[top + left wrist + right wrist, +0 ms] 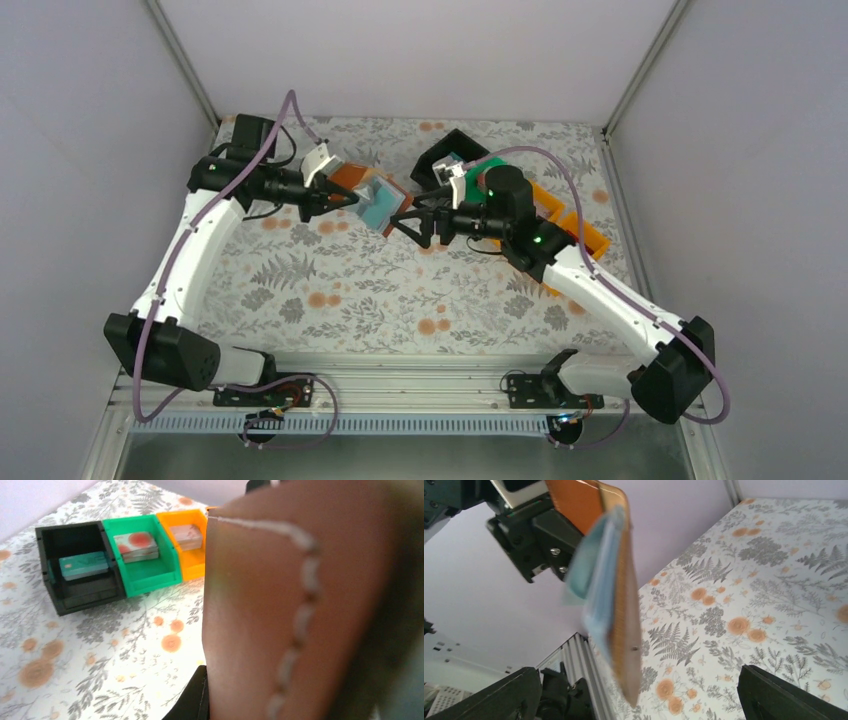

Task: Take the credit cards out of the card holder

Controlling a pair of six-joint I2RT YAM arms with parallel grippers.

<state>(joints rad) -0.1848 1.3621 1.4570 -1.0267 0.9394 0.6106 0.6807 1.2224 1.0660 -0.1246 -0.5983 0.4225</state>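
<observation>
The card holder (375, 202) is held above the table, its brown outside toward the left arm and its pale blue inside toward the right arm. My left gripper (338, 199) is shut on its left edge. In the left wrist view its stitched brown leather (270, 605) fills the right half, with one black finger (192, 700) against it. In the right wrist view the card holder (624, 610) hangs edge-on from the left gripper (536, 535). My right gripper (418, 222) stands open just right of it, holding nothing; its fingers (784, 695) are wide apart. Credit cards lie in the bins: teal (82, 565), red-blotched (136, 546), pale (187, 535).
A black bin (50, 545), a green bin (150, 577) and an orange bin (192, 565) stand in a row at the back right of the floral table (380, 290). Grey walls close in the back and sides.
</observation>
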